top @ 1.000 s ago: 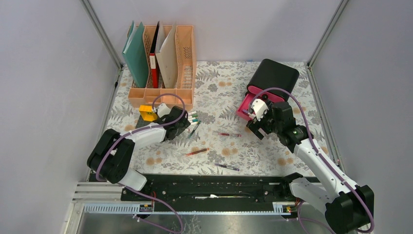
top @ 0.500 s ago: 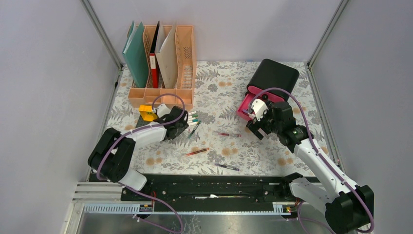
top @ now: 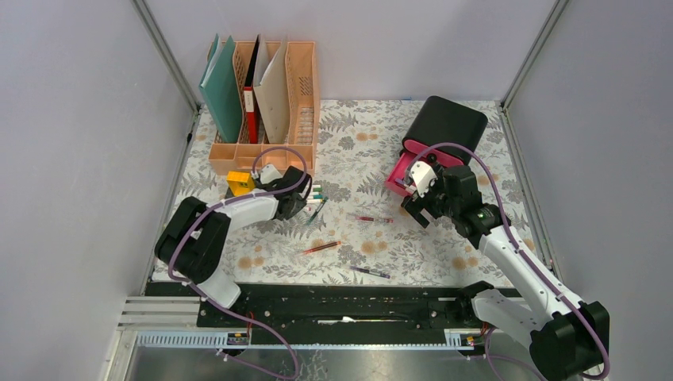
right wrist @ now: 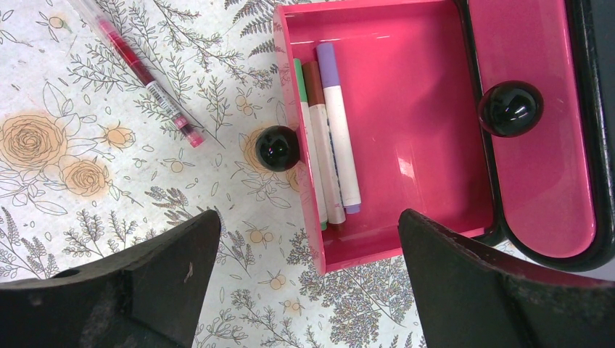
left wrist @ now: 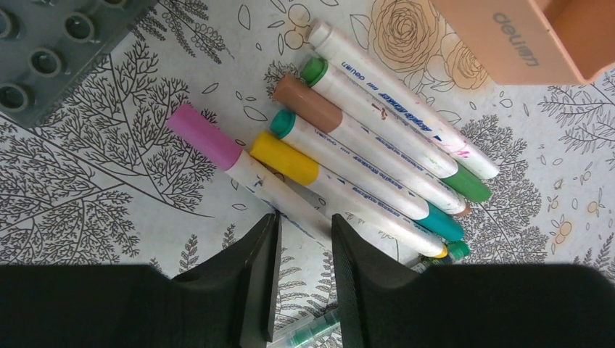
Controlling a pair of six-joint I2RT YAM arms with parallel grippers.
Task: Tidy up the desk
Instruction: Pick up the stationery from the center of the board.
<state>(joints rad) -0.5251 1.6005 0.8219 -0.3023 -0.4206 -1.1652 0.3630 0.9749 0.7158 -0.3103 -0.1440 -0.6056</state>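
Now the left pincer (left wrist: pixel 304 226) has narrowed around the pink-capped marker (left wrist: pixel 206 136).

Top view: bright, even, diffuse light from overhead. Desk (top: pixel 373 151) is lit evenly edge to edge; shadows are soft & short, sitting close under objects. Grey walls (top: pixel 79 119) are flat, no hotspots. Sharp throughout.

Left wrist: markers (left wrist: pixel 377 167) are crisp w/ legible print & thin soft shadows. Left claw (left wrist: pixel 304 221) is near-black, underexposed, little surface detail.

Right wrist: pink drawer (right wrist: pixel 406 109) is glossy, w/ white glare streaks & pale reflections on its floor. Black knobs (right wrist: pixel 277 148) carry small specular highlights. Right claw (right wrist: pixel 308 225) is dark & a bit soft, too close for focus.
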